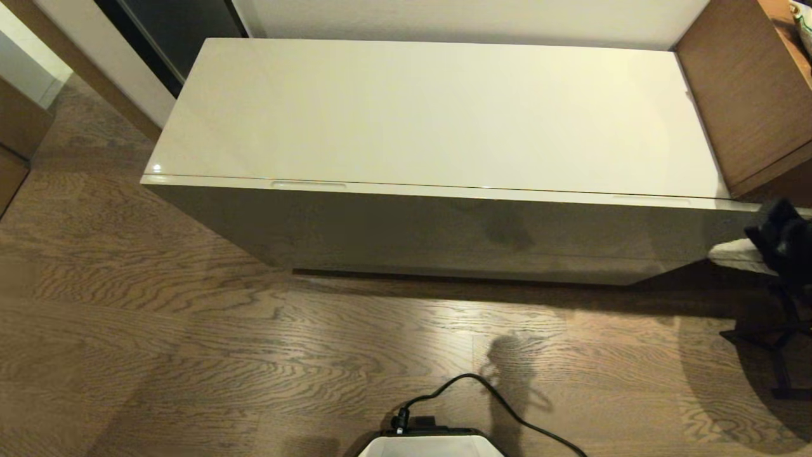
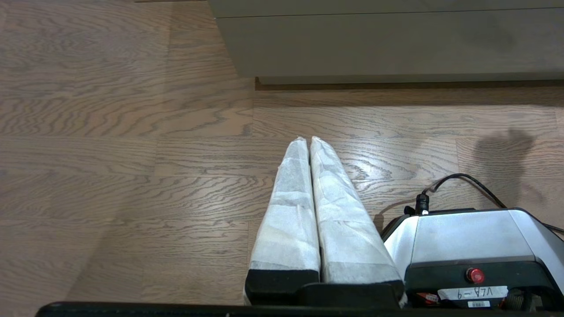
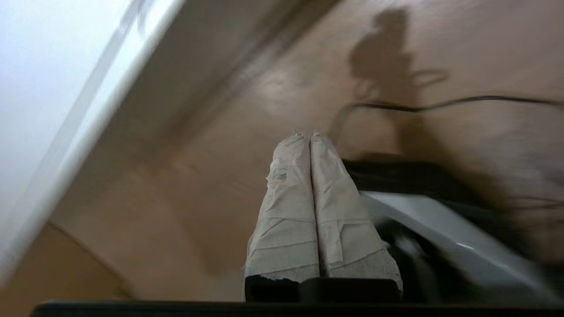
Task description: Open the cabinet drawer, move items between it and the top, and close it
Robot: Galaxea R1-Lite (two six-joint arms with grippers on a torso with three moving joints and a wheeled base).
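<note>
The cabinet drawer [image 1: 444,222] is pushed in, its two slim handle slots [image 1: 309,185] showing along its upper edge. The glossy cream top [image 1: 431,108] lies bare; no items are on it. My right gripper [image 1: 713,254] reaches in from the right edge of the head view, near the cabinet's right front corner, below the top. Its white-wrapped fingers [image 3: 286,211] are shut with nothing between them. The left gripper [image 2: 307,139] hangs low over the wooden floor in front of the cabinet [image 2: 387,39], shut and holding nothing.
A brown wooden unit [image 1: 742,95] stands against the cabinet's right end. My base [image 1: 431,444] with its black cable [image 1: 507,406] sits on the wooden floor [image 1: 190,330] before the cabinet. A dark doorway [image 1: 171,32] opens at the back left.
</note>
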